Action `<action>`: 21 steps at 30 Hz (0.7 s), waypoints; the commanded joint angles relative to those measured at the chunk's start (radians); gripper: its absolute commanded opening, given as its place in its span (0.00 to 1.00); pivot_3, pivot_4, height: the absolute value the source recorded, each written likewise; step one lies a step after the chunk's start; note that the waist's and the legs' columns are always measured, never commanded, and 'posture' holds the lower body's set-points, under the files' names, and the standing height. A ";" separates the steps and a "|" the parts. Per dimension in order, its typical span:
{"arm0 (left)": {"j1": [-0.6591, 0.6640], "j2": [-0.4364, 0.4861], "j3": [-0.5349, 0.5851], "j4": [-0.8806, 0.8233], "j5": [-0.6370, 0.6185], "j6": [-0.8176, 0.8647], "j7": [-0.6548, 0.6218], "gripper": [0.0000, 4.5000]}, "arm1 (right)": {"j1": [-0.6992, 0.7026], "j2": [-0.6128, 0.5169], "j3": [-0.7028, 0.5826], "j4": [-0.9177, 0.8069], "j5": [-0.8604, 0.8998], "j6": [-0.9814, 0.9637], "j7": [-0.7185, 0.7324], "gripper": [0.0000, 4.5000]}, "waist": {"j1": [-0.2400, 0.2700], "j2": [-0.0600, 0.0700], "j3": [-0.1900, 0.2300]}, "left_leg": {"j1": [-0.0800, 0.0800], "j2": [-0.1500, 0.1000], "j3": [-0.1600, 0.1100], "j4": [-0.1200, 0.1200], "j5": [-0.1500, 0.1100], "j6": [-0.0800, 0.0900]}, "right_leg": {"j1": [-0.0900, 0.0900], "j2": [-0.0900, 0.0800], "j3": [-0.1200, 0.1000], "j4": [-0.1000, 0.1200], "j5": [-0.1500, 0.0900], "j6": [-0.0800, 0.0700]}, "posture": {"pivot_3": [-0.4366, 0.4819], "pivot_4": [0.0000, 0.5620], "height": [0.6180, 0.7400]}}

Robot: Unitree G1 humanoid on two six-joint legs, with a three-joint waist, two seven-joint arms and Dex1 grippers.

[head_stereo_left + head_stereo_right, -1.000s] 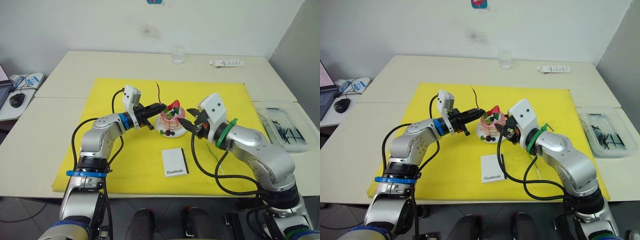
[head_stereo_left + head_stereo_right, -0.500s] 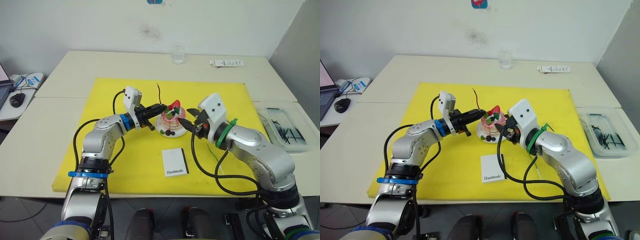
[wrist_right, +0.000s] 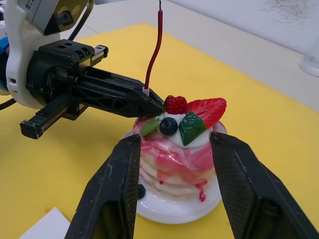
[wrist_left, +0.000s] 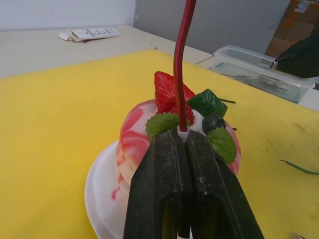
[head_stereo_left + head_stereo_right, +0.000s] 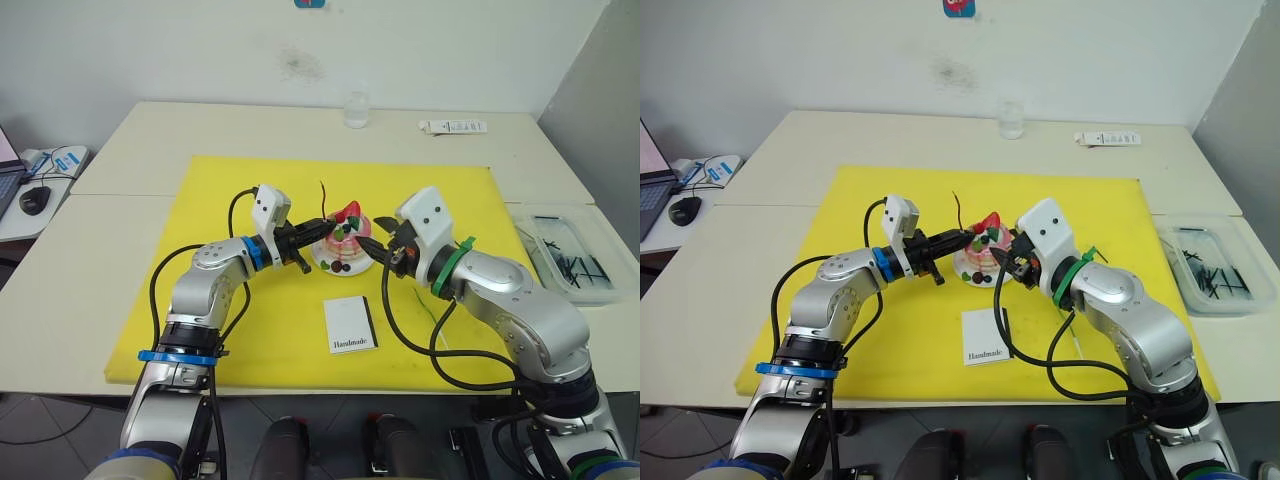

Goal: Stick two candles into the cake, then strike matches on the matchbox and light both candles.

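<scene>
The pink cake (image 5: 345, 238), topped with a strawberry, sits on its white plate (image 3: 172, 211) in the middle of the yellow mat. My left gripper (image 4: 182, 135) is shut on the white end of the dark red candle (image 4: 180, 64). It holds the candle upright at the cake's top edge on the left side. My right gripper (image 3: 174, 142) is open, with both fingers at the right side of the cake. The green candle (image 4: 299, 168) lies on the mat by my right arm. The white matchbox (image 5: 350, 324) lies in front of the cake. Dark matches (image 5: 568, 264) lie in a clear tray.
The clear tray (image 5: 590, 290) stands off the mat at the right. A glass (image 5: 356, 108) and a white flat object (image 5: 453, 126) stand at the table's back. A mouse (image 5: 33, 198) is at the far left. The yellow mat (image 5: 250, 320) has bare room in front on the left.
My left gripper has moved down a little with the red candle, at the cake's top edge. The right gripper has stayed at the right side of the cake.
</scene>
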 commanded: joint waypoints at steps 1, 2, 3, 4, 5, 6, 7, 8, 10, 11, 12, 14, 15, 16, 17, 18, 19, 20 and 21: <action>-0.011 0.002 0.002 -0.015 0.009 -0.024 -0.004 0.14 | -0.008 0.000 -0.014 -0.023 -0.009 -0.027 0.007 0.51 | 0.000 0.000 0.000 | 0.000 0.000 0.000 0.000 0.000 0.000 | 0.000 0.000 0.000 0.000 0.000 0.000 | 0.48 0.27 1.00; -0.012 0.002 0.003 -0.013 0.009 -0.027 -0.004 0.20 | -0.009 0.000 -0.014 -0.022 -0.009 -0.028 0.008 0.51 | 0.000 0.000 0.000 | 0.000 0.000 0.000 0.000 0.000 0.000 | 0.000 0.000 0.000 0.000 0.000 0.000 | 0.48 0.27 1.00; -0.011 0.002 0.004 -0.013 0.010 -0.029 -0.003 0.25 | -0.008 0.000 -0.014 -0.023 -0.009 -0.028 0.009 0.51 | 0.000 0.000 0.000 | 0.000 0.000 0.000 0.000 0.000 0.000 | 0.000 0.000 0.000 0.000 0.000 0.000 | 0.48 0.27 1.00; -0.014 0.000 0.011 -0.014 0.003 -0.026 0.000 0.33 | -0.008 0.001 -0.014 -0.024 -0.009 -0.028 0.009 0.51 | 0.000 0.000 0.000 | 0.000 0.000 0.000 0.000 0.000 0.000 | 0.000 0.000 0.000 0.000 0.000 0.000 | 0.48 0.27 1.00; -0.015 -0.002 0.016 -0.014 -0.001 -0.023 0.001 0.40 | -0.008 0.001 -0.014 -0.024 -0.010 -0.027 0.010 0.51 | 0.000 0.000 0.000 | 0.000 0.000 0.000 0.000 0.000 0.000 | 0.000 0.000 0.000 0.000 0.000 0.000 | 0.48 0.27 1.00; -0.016 -0.002 0.019 -0.019 -0.006 -0.017 0.000 0.48 | -0.008 0.001 -0.014 -0.025 -0.010 -0.027 0.011 0.51 | 0.000 0.000 0.000 | 0.000 0.000 0.000 0.000 0.000 0.000 | 0.000 0.000 0.000 0.000 0.000 0.000 | 0.48 0.27 1.00; -0.017 0.000 0.021 -0.022 -0.007 -0.015 0.000 0.55 | -0.008 0.002 -0.015 -0.025 -0.011 -0.027 0.011 0.51 | 0.000 0.000 0.000 | 0.000 0.000 0.000 0.000 0.000 0.000 | 0.000 0.000 0.000 0.000 0.000 0.000 | 0.48 0.27 1.00; -0.017 0.001 0.021 -0.024 -0.007 -0.013 -0.001 0.62 | -0.008 0.002 -0.015 -0.024 -0.011 -0.027 0.012 0.51 | 0.000 0.000 0.000 | 0.000 0.000 0.000 0.000 0.000 0.000 | 0.000 0.000 0.000 0.000 0.000 0.000 | 0.48 0.27 1.00; -0.018 0.005 0.024 -0.029 -0.007 -0.010 -0.001 0.76 | -0.008 0.003 -0.015 -0.022 -0.014 -0.028 0.014 0.51 | 0.000 0.000 0.000 | 0.000 0.000 0.000 0.000 0.000 0.000 | 0.000 0.000 0.000 0.000 0.000 0.000 | 0.48 0.27 1.00; -0.019 0.006 0.026 -0.032 -0.008 -0.007 -0.001 0.82 | -0.008 0.003 -0.015 -0.021 -0.016 -0.029 0.015 0.51 | 0.000 0.000 0.000 | 0.000 0.000 0.000 0.000 0.000 0.000 | 0.000 0.000 0.000 0.000 0.000 0.000 | 0.48 0.27 1.00; -0.019 0.007 0.028 -0.035 -0.009 -0.004 -0.001 0.90 | -0.009 0.004 -0.015 -0.020 -0.016 -0.030 0.015 0.51 | 0.000 0.000 0.000 | 0.000 0.000 0.000 0.000 0.000 0.000 | 0.000 0.000 0.000 0.000 0.000 0.000 | 0.48 0.27 1.00; -0.019 0.011 0.032 -0.042 -0.009 0.001 0.000 1.00 | -0.011 0.006 -0.015 -0.017 -0.018 -0.031 0.015 0.51 | 0.000 0.000 0.000 | 0.000 0.000 0.000 0.000 0.000 0.000 | 0.000 0.000 0.000 0.000 0.000 0.000 | 0.48 0.27 1.00; -0.017 0.016 0.035 -0.052 -0.012 0.007 0.000 1.00 | -0.011 0.007 -0.014 -0.018 -0.018 -0.031 0.016 0.51 | 0.000 0.000 0.000 | 0.000 0.000 0.000 0.000 0.000 0.000 | 0.000 0.000 0.000 0.000 0.000 0.000 | 0.48 0.27 1.00; -0.014 0.022 0.038 -0.064 -0.014 0.013 0.001 1.00 | -0.010 0.008 -0.015 -0.019 -0.018 -0.031 0.016 0.51 | 0.000 0.000 0.000 | 0.000 0.000 0.000 0.000 0.000 0.000 | 0.000 0.000 0.000 0.000 0.000 0.000 | 0.48 0.27 1.00; -0.009 0.029 0.043 -0.077 -0.019 0.022 0.001 1.00 | -0.009 0.009 -0.016 -0.019 -0.018 -0.030 0.017 0.51 | 0.000 0.000 0.000 | 0.000 0.000 0.000 0.000 0.000 0.000 | 0.000 0.000 0.000 0.000 0.000 0.000 | 0.48 0.27 1.00; -0.003 0.038 0.047 -0.092 -0.025 0.032 0.000 1.00 | -0.008 0.009 -0.016 -0.020 -0.019 -0.030 0.018 0.51 | 0.000 0.000 0.000 | 0.000 0.000 0.000 0.000 0.000 0.000 | 0.000 0.000 0.000 0.000 0.000 0.000 | 0.48 0.27 1.00; 0.007 0.051 0.050 -0.112 -0.029 0.043 -0.002 1.00 | -0.006 0.008 -0.018 -0.021 -0.020 -0.029 0.020 0.51 | 0.000 0.000 0.000 | 0.000 0.000 0.000 0.000 0.000 0.000 | 0.000 0.000 0.000 0.000 0.000 0.000 | 0.48 0.27 1.00; 0.017 0.064 0.052 -0.131 -0.033 0.054 -0.004 1.00 | -0.004 0.007 -0.020 -0.022 -0.020 -0.028 0.022 0.51 | -0.001 0.000 0.000 | 0.000 0.000 0.000 0.000 0.000 0.000 | 0.000 0.000 0.000 0.000 0.000 0.000 | 0.48 0.27 1.00; 0.032 0.080 0.054 -0.156 -0.039 0.067 -0.009 1.00 | 0.003 0.003 -0.024 -0.026 -0.019 -0.027 0.025 0.51 | -0.001 0.000 0.000 | 0.000 0.000 0.000 0.000 0.000 0.000 | 0.000 0.000 0.000 0.000 0.000 0.000 | 0.48 0.27 1.00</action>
